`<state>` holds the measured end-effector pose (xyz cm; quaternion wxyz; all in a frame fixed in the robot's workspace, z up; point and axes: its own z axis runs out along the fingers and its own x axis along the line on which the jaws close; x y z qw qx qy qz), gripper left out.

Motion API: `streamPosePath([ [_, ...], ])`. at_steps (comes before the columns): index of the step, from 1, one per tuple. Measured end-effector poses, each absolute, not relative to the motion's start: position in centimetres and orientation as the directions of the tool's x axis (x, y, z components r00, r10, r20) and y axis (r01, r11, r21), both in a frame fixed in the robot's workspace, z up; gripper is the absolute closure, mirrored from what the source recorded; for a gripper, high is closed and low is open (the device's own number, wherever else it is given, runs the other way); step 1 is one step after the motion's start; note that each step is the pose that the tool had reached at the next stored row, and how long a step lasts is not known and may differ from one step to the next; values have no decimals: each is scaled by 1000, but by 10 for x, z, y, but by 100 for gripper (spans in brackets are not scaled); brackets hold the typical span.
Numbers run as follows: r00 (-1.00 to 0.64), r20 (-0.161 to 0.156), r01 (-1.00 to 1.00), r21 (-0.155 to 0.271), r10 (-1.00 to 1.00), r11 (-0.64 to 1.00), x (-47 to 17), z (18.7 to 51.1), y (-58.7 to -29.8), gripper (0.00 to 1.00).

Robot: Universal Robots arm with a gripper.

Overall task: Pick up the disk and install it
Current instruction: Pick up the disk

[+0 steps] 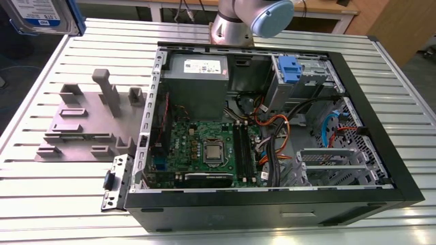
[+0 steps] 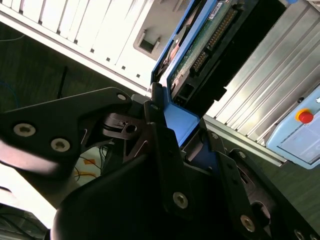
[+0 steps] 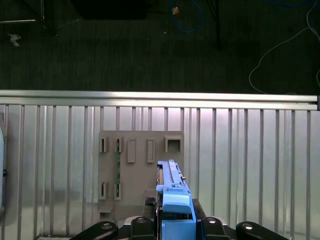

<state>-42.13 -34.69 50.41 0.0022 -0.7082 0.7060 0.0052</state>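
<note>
- The disk (image 3: 172, 197) is pinched edge-on between the 2 jaws.
- It is held by the arm (image 1: 252, 18) above the grey fixture (image 3: 135, 170) on the table (image 3: 250, 150).

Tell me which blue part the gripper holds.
The disk in its blue carrier, clamped in the gripper in both wrist views. The other, a bare blue latch, sits in the drive bay of the case.

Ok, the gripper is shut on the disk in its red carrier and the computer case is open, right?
No, the carrier is blue, per the first wrist view; the gripper is shut on the disk and the computer case is open.
</note>
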Motion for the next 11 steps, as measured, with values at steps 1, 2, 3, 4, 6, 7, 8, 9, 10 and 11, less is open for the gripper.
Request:
streamPosePath([
  [1, 3, -10, -1000, 4, -1000, -3, -421, 504, -348, 64],
  [2, 3, -10, -1000, 4, -1000, -3, -421, 504, -349, 64],
  [3, 3, -10, -1000, 4, -1000, -3, -421, 504, -349, 64],
  [4, 3, -10, -1000, 4, -1000, -3, -421, 504, -349, 64],
  [6, 3, -11, -1000, 4, -1000, -3, -420, 504, -349, 64],
  [7, 3, -10, -1000, 4, -1000, -3, -419, 504, -350, 64],
  [8, 3, -10, -1000, 4, -1000, -3, -418, 504, -350, 64],
  [9, 3, -11, -1000, 4, -1000, -3, -417, 504, -350, 64],
  [10, 3, -10, -1000, 4, -1000, -3, -416, 504, -350, 64],
  [11, 3, -10, -1000, 4, -1000, -3, -415, 504, -350, 64],
])
